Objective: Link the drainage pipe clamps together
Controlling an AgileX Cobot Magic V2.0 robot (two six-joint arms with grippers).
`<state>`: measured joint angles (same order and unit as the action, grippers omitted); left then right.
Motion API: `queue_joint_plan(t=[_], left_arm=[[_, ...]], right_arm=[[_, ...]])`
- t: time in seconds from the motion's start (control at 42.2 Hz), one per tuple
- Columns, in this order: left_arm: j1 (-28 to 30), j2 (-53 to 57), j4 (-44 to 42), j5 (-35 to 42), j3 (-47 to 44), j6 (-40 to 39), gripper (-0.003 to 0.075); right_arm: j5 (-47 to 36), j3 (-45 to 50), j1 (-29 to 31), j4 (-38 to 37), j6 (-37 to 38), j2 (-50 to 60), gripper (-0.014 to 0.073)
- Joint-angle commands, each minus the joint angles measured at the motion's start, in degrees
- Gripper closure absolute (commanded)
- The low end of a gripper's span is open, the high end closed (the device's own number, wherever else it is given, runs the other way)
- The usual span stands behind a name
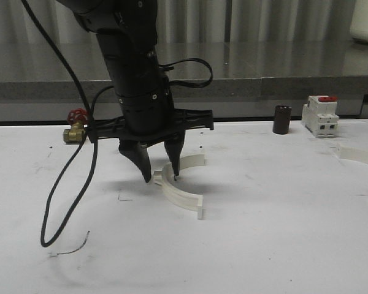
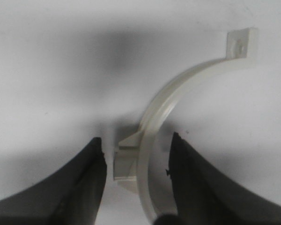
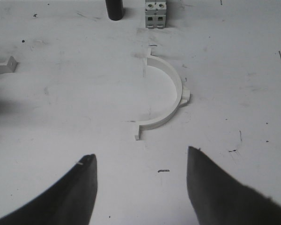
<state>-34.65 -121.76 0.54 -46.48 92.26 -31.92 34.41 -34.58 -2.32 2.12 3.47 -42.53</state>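
One white half-ring clamp [image 1: 179, 191] lies on the table at centre, its flat tabs at either end. My left gripper [image 1: 162, 176] is lowered over its near-left part, open, one finger on each side of the band. In the left wrist view the clamp [image 2: 182, 89] curves away from the gripper [image 2: 136, 152], and its small lug [image 2: 125, 164] sits between the fingers with gaps on both sides. The second clamp [image 1: 359, 155] lies at the table's right edge. The right wrist view has this clamp [image 3: 172, 89] lying flat ahead of my open, empty right gripper [image 3: 140, 161].
A white breaker with red switch [image 1: 320, 115] and a dark cylinder [image 1: 282, 119] stand at the back right. A brass valve with a red handle [image 1: 77, 127] sits at the back left. A black cable [image 1: 67, 184] hangs down to the table left of the arm.
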Motion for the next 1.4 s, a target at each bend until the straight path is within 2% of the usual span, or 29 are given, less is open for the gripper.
queue_joint_plan(t=[0.0,0.166,0.379,0.616,0.948,1.114,1.375], left_arm=[[-0.4,5.5,-0.5,1.5,1.8,0.0,0.0406],[0.0,12.7,-1.3,0.7,1.9,9.1,0.0406],[3.5,24.9,-0.5,-3.7,1.0,25.4,0.0406],[10.5,42.3,6.9,-2.7,-10.0,39.4,0.0407],[11.9,69.7,6.8,4.2,-34.7,39.7,0.0407],[11.9,80.3,6.9,5.2,-45.0,39.7,0.0407],[11.9,88.8,7.1,5.6,-51.1,39.7,0.0407]], right_arm=[[-3.7,-2.1,0.4,0.1,-0.2,0.0,0.0141],[-3.7,-2.1,0.4,0.1,-0.2,0.0,0.0141],[-3.7,-2.1,0.4,0.1,-0.2,0.0,0.0141],[-3.7,-2.1,0.4,0.1,-0.2,0.0,0.0141],[-3.7,-2.1,0.4,0.1,-0.2,0.0,0.0141],[-3.7,-2.1,0.4,0.1,-0.2,0.0,0.0141],[-4.1,-2.1,0.4,0.2,-0.2,0.0,0.0141]])
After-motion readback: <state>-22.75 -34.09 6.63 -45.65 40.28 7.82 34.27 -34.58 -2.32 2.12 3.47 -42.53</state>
